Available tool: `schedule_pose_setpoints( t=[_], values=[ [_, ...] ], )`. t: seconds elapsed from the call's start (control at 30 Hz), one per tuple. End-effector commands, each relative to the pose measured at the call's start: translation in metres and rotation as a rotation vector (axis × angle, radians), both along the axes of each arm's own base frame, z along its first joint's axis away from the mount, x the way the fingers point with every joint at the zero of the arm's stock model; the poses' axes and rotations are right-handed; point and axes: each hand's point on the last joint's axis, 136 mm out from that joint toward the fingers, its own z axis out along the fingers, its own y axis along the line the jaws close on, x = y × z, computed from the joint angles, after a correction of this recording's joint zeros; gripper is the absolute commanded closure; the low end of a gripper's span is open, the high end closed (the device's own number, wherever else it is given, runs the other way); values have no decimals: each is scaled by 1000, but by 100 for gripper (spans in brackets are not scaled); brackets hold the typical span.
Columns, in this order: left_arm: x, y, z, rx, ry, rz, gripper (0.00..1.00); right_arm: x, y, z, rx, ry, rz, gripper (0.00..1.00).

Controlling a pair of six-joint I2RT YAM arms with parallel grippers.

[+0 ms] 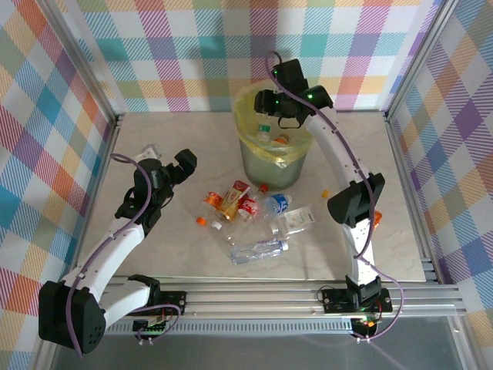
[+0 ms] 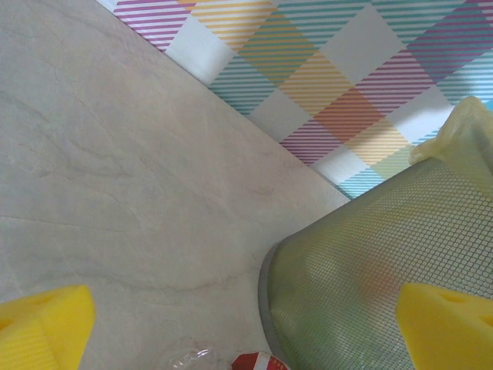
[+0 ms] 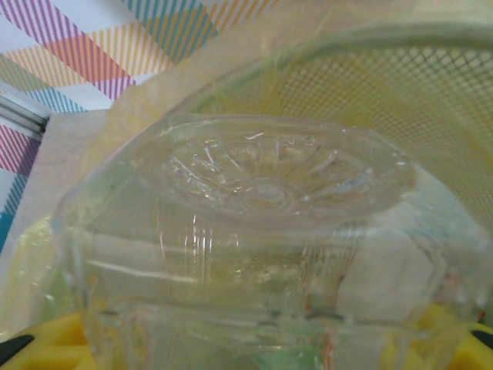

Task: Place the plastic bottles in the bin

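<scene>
One bottle (image 3: 254, 231) fills the right end effector (image 1: 271, 117), arm (image 1: 337, 154) arched over bin (image 1: 266, 168).

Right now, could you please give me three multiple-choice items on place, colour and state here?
1. The right gripper is: A over the bin; B resting on the tabletop; C parked at its base.
2. The bin's liner is: A blue; B yellow; C black.
3. The left gripper is: A shut on a bottle; B open, empty; C shut on the rim.
Key: 1A, it hangs above the bin, clamping a clear bottle; 2B, a yellow bag drapes the rim; 3B, its pads stand wide apart.
</scene>
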Motion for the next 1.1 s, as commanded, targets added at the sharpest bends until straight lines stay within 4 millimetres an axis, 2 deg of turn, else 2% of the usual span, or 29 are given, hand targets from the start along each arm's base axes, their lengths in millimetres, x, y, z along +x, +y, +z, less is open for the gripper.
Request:
schedule_pose_setpoints(
  t=[0.0, 0.3, 0.6, 0.83, 1.07],
  values=[
    [-1, 3, 6, 14, -39, -4, 0, -4, -1, -6, -24, 19, -13, 60],
    [-3, 5, 5, 24, -36, 2, 0, -3, 2, -39, -46, 98, -22, 51],
    [-5, 6, 5, 34, -36, 2, 0, 0, 10, -48, -30, 113, 3, 38],
    [-7, 5, 6, 38, -38, -8, 0, 0, 13, -35, -10, 89, 19, 23],
    [-8, 6, 8, 39, -47, -6, 0, -4, 11, -2, 4, 18, 40, 11]
  ],
)
